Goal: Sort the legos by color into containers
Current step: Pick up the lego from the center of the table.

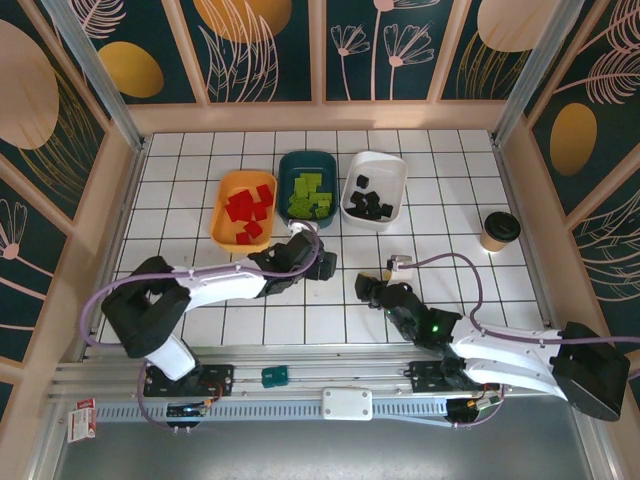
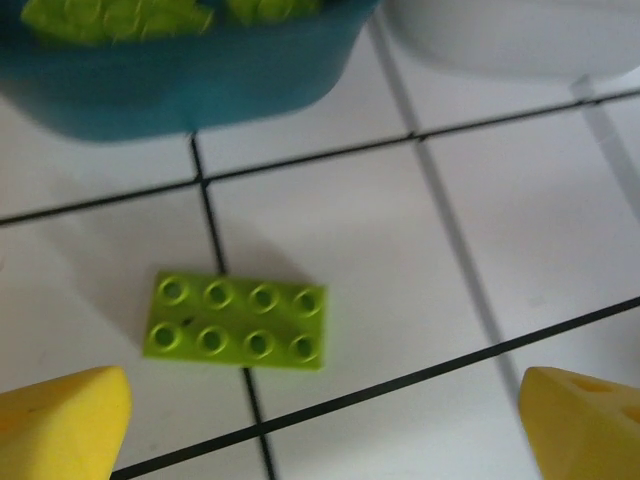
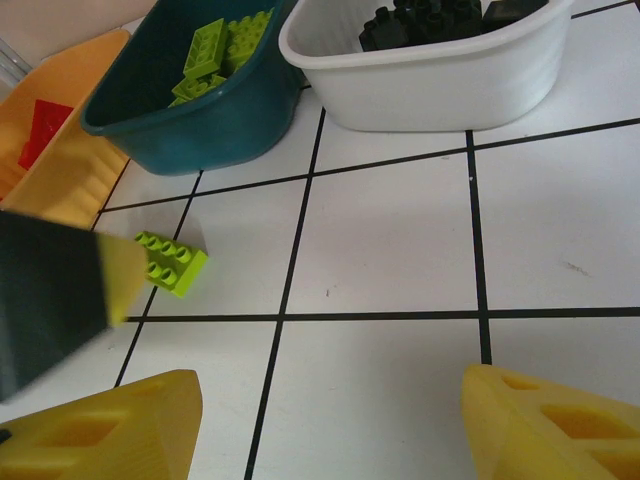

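Tiled tabletop [image 1: 200, 160]: one lime lego [image 2: 235, 325] lies loose beside the dark teal tray [image 2: 180, 90], left gripper [image 2: 320, 430] spread over it, presumably for pickup; right gripper [image 3: 325, 420] spread, empty.

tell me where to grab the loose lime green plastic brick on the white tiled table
Probably pinch the lime green plastic brick across its two long side walls, from straight above: it lies flat, studs up, clear of the dark teal plastic tray.

The left gripper [image 2: 325, 430] is wide open over the tiled counter [image 2: 400, 250]. A lime green lego [image 2: 238, 322] lies flat just ahead of it, untouched, nearer its left finger. Farther ahead stands the dark teal container [image 2: 180, 90].
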Tool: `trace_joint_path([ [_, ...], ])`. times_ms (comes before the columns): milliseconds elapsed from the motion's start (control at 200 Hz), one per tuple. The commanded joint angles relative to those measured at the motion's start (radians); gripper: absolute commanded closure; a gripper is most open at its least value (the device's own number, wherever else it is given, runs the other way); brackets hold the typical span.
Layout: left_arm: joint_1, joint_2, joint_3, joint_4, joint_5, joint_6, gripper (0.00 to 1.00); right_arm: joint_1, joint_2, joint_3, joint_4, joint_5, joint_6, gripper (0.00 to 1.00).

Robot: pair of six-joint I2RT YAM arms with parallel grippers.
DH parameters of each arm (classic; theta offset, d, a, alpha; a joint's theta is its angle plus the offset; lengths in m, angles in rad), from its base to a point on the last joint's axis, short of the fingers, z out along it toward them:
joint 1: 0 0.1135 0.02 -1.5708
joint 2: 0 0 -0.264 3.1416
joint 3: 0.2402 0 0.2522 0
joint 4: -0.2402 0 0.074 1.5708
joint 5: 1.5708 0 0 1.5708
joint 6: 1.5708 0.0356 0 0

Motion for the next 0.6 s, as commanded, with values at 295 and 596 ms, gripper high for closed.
trace_joint_path([
  [295, 0.038, 0.147, 0.082, -0.025, -0.061, 0.092, 0.07, -0.007, -0.086, -0.024, -0.058, 0.042, 0.027, 0.30],
  [596, 0.071, 0.228, 0.114, 0.011, -0.005, 0.112, 0.16, -0.007, -0.090, -0.016, -0.057, 0.044, 0.018, 0.30],
])
